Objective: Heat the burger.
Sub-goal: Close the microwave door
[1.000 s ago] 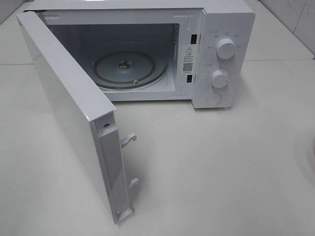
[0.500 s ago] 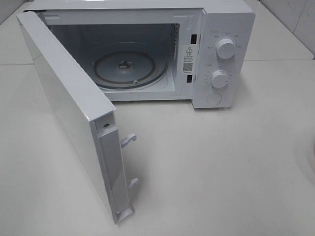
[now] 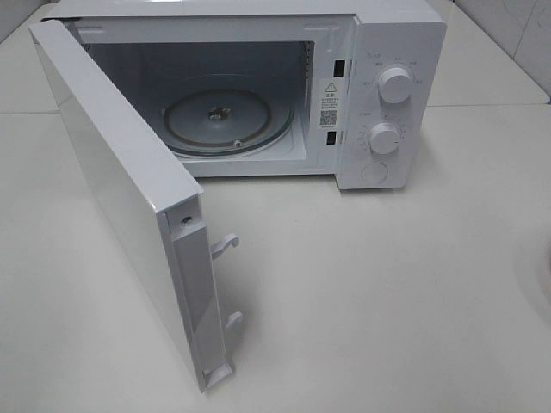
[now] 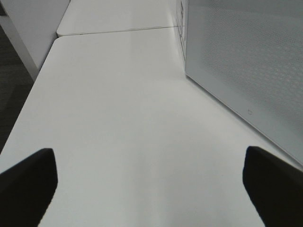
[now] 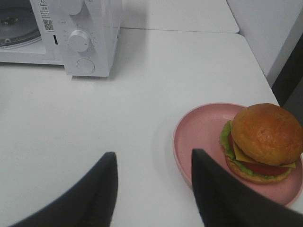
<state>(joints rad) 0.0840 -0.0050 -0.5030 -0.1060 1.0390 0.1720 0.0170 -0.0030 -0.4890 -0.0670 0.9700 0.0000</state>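
Pink plate (image 5: 199,137) with burger (image 5: 261,142) just beside half-open, empty right tool (image 5: 154,189).

A white microwave (image 3: 379,95) stands on the white worktop (image 3: 387,292) with its door (image 3: 120,198) swung wide open. A round glass turntable (image 3: 228,120) lies inside the cavity. Two white knobs (image 3: 395,84) sit one above the other on the control panel. A round pink plate (image 5: 199,137) rests on the worktop, well apart from the microwave.
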